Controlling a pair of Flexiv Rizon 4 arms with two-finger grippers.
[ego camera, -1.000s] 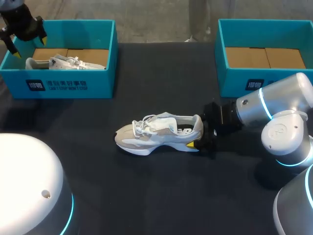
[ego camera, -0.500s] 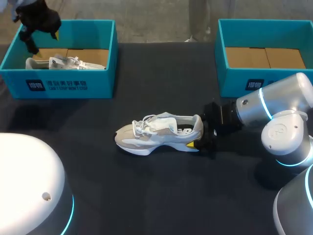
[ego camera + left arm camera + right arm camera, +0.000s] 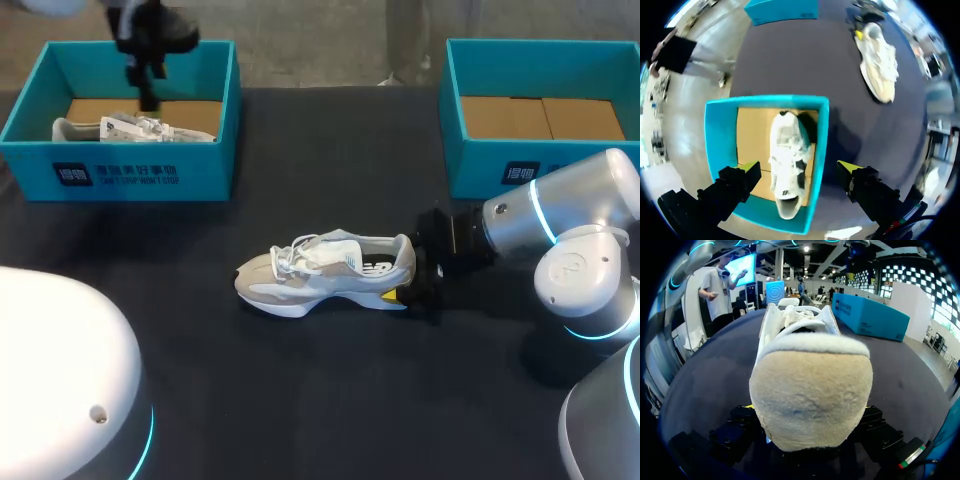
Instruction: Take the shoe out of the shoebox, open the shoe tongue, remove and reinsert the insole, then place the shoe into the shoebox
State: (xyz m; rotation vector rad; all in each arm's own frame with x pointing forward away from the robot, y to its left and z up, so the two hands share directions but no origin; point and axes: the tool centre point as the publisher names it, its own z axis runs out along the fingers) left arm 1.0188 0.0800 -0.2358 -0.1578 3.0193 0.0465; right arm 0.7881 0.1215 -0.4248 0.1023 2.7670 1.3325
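1. Hanging over the shoebox at the table's far left corner, the left gripper (image 3: pixel 799 167) has its two yellow-tipped fingers spread wide apart. It holds nothing and touches neither the box nor what is in it.
2. Directly below that gripper sits the left shoebox (image 3: pixel 130 175), teal and without a lid. A white shoe (image 3: pixel 130 128) lies lengthwise inside it on a brown cardboard floor.
3. The right gripper (image 3: pixel 402 282) sits low over the table, its arm coming in from the right edge. It is closed on the heel of a beige shoe (image 3: pixel 320 275), with one finger against each side of the heel. From above, one yellow tip shows beside the sole on the near side.
4. The beige shoe stands upright on its sole at about the middle of the table. Its toe points toward the left edge and its heel toward the right edge. White laces bunch over the front of the shoe.
5. The right shoebox (image 3: pixel 490 160), also teal, stands at the table's far right corner, and its brown cardboard floor shows.
6. The table (image 3: pixel 300 380) is covered in dark cloth. The beige shoe is well apart from both boxes, nearer the near edge than they are.
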